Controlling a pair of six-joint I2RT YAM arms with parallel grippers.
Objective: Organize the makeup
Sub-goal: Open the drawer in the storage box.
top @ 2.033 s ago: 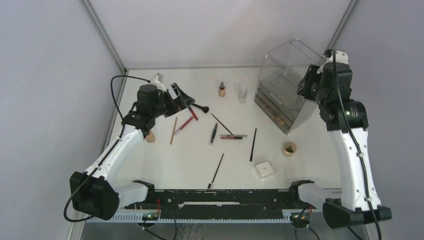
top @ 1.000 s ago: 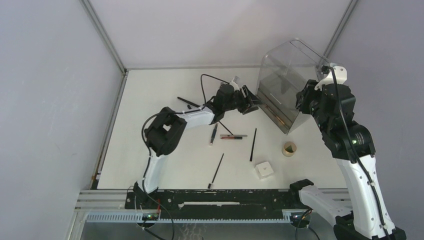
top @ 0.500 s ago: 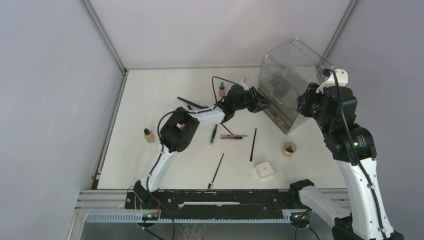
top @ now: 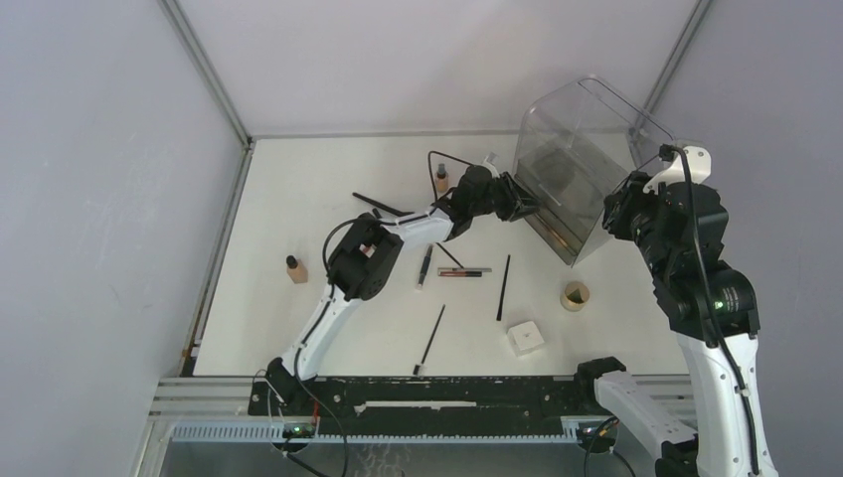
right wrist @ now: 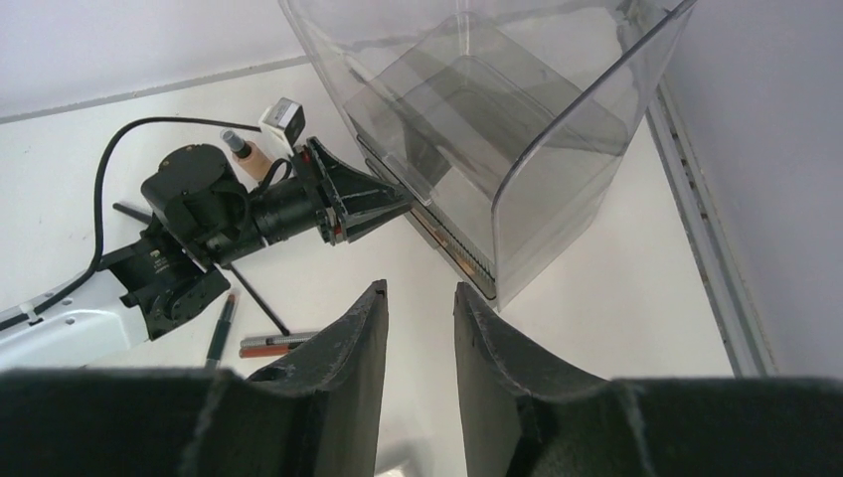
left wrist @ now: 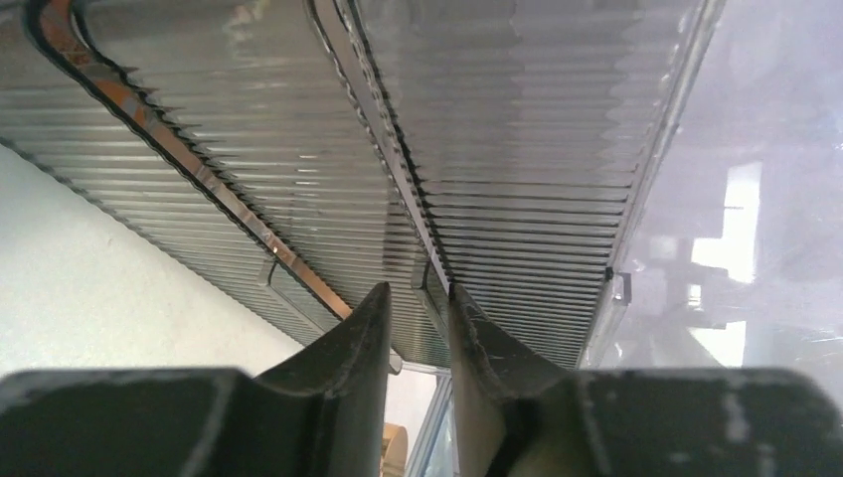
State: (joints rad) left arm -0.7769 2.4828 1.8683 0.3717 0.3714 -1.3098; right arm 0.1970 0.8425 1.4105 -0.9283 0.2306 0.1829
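Top external view: a white table (top: 298, 189) with loose makeup across its middle and one container toward the far right corner.
Clear bin (top: 582, 139): one, toward the far right corner. A grey ribbed tray (left wrist: 537, 149) sits inside it, and whether any makeup lies in it cannot be told.
Tan bottles (top: 294, 268): two. One stands near the left edge; the far bottle (top: 439, 180) stands near the far edge, just beside the left arm.
Thin black sticks (top: 430, 340): five, spread over the middle, one partly under the left arm.
Red stick (top: 464, 271): one, flat at mid-table.
Round tan ring: one, near the right edge, on the near side of the bin.
White box (top: 525, 337): one, toward the near edge, near the ring.
Left gripper (left wrist: 418, 296): at the bin's low side, jaws a narrow slit apart with a tray ridge running into the slit. Whether they grip it cannot be told.
Right gripper (right wrist: 420, 298): raised near the bin, jaws slightly parted, nothing between them.
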